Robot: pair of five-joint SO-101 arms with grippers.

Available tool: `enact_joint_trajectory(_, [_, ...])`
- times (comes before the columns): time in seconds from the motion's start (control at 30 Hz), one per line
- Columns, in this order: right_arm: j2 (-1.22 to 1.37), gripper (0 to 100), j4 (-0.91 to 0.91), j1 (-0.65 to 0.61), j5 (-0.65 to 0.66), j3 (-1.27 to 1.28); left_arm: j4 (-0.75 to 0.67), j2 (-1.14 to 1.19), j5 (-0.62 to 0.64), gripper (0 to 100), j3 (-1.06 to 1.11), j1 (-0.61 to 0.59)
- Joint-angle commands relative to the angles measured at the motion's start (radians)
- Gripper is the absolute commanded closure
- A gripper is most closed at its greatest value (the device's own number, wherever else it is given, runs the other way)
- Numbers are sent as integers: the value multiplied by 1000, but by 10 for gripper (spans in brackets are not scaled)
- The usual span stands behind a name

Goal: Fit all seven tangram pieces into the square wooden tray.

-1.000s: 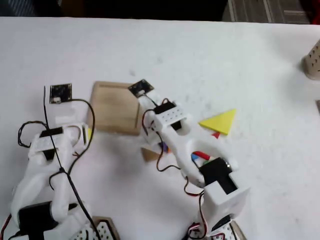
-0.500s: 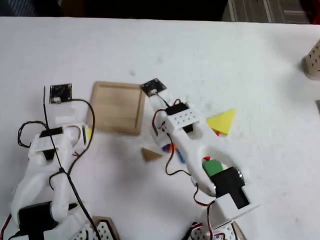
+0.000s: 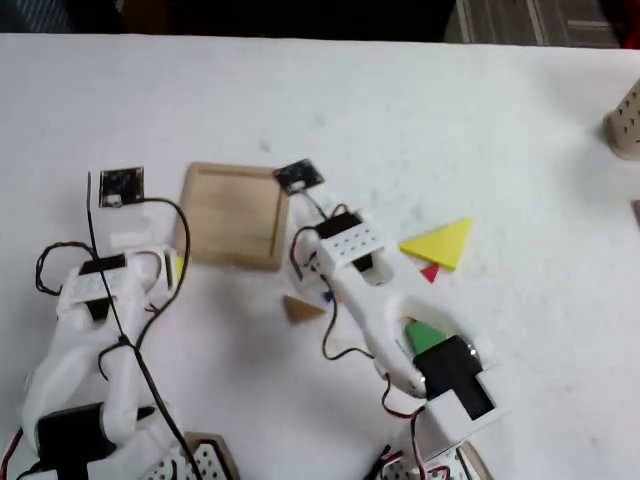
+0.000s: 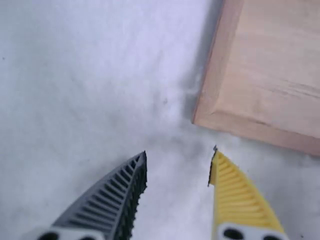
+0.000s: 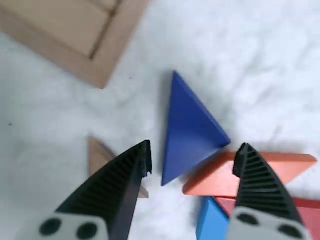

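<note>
Between the fingers of the right end effector (image 5: 194,152), spread wide and carrying nothing, lies the blue triangle (image 5: 192,125), flat on the desk (image 3: 450,120); that's the relation that matters. Its long edge runs roughly along the fingers' length, so crosswise to the closing line, and the opposite corner points at one finger. My read: a straight drop and squeeze would pinch edge against corner, a poor hold, so some wrist roll looks worth it first. The tray (image 5: 85,30) sits just past the triangle on the side away from the wrist, one corner toward it, near but apart, and I see no piece in it. The orange piece (image 5: 250,172) lies tight against the blue triangle on the wrist side; I can't tell whether they touch or overlap. The light-blue piece (image 5: 207,225) and red piece (image 5: 225,204) are cut off by a finger, and the tan triangle (image 5: 97,152) is half hidden behind the other. The right arm is plainly nearer. The left end effector (image 4: 178,156), also spread and empty, hangs by another tray corner, well apart from the pieces. In the high view the yellow triangle (image 3: 440,243) lies apart in the open, and the green piece (image 3: 425,337) shows against the right arm, outline unclear.
</note>
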Motion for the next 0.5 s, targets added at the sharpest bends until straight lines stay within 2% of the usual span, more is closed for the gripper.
enact_joint_trajectory(0.0, [-39, 737, -10, -8, -15, 0, -15, -44, -8, 770, -6, -4])
enact_joint_trajectory(0.23, [-38, 737, -38, 13, -12, 31, -14, -44, -8, 770, -6, -4])
enact_joint_trajectory(0.47, [79, 737, -58, 16, -20, -28, -14, -44, -8, 770, -6, -4])
